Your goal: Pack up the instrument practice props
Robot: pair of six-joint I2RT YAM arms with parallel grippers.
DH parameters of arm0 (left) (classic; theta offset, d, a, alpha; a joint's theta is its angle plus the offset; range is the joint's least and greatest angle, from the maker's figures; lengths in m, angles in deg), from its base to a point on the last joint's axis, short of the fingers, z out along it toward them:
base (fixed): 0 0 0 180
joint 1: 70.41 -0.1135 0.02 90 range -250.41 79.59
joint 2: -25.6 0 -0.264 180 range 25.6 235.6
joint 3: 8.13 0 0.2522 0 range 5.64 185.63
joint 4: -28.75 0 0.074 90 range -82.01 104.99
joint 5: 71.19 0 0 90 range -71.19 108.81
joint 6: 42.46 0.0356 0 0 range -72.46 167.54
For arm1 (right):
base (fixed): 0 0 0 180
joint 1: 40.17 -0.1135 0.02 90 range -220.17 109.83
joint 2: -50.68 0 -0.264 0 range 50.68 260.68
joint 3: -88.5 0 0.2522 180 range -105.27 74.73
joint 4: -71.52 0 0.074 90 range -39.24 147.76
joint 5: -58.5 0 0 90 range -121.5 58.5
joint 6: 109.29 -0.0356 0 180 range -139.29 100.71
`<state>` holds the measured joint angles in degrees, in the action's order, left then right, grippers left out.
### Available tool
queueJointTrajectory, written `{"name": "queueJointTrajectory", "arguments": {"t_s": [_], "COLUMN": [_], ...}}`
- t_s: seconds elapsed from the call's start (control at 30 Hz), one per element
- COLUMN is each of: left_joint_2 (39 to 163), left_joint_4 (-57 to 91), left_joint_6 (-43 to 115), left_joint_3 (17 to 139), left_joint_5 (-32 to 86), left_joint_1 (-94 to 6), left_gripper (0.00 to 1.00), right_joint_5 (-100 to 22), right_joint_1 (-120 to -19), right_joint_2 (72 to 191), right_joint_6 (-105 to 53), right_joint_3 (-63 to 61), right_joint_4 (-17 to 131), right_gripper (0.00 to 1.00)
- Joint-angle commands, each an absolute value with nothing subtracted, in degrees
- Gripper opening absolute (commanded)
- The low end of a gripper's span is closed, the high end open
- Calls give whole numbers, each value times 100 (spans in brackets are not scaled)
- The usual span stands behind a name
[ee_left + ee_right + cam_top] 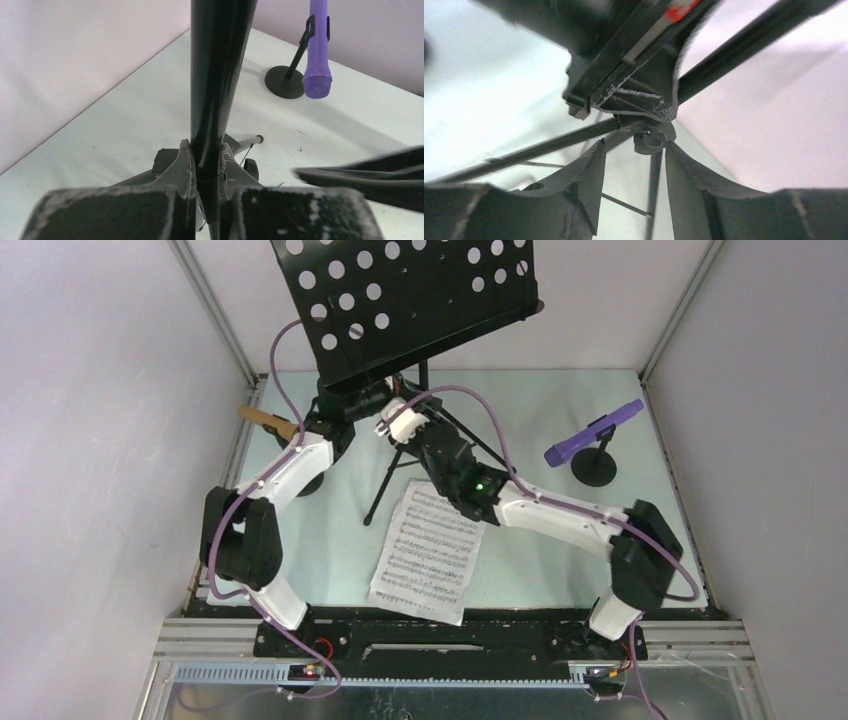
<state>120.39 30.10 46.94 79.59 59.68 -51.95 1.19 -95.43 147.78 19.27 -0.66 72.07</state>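
The black perforated music rack stands tilted at the back on its pole and tripod legs. My left gripper is shut on the pole just above the tripod hub, as the left wrist view shows. My right gripper is open, its fingertips on either side of the tripod hub from below. A white sheet-music page lies on the table in front. The purple microphone rests on its black round-based holder. The tan microphone sticks out behind my left arm.
Pale walls and metal frame posts close in the table on the left, back and right. A tripod leg and a thin brace wire cross under my right gripper. The purple cables loop over both arms.
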Motion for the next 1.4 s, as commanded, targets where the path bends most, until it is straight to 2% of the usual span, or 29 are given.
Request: {"name": "queueJointTrajectory", "arguments": {"t_s": [0.0,0.2,0.3,0.53,0.8,0.9,1.13,1.37], "left_joint_2": [12204,12211,12196,12167,12194,12185,12176,12193], "left_joint_4": [2931,2915,2898,2889,2895,2892,2894,2896], "left_joint_6": [4534,4534,4540,4543,4520,4518,4530,4514], "left_joint_3": [8184,8196,8202,8210,8226,8234,8228,8232], "left_joint_5": [5696,5687,5687,5695,5720,5728,5740,5757], "left_joint_1": [-5265,-5265,-5265,-5266,-5263,-5260,-5258,-5260], "left_gripper": [4,5,5,5,5,5,5,5], "right_joint_5": [-373,-1561,-2223,-3829,-4306,-4207,-4103,-4102], "right_joint_1": [-9588,-8743,-8248,-7540,-7316,-7304,-7227,-7128], "right_joint_2": [13718,13074,13125,13662,14095,14164,14361,14549], "right_joint_6": [-259,-3580,-5546,-7931,-9169,-9232,-9203,-9158], "right_joint_3": [90,663,801,908,909,901,899,904], "right_joint_4": [7391,7290,7118,7572,7932,7862,7955,8035], "right_gripper": [57,68,69,70,70,70,62,62]}}
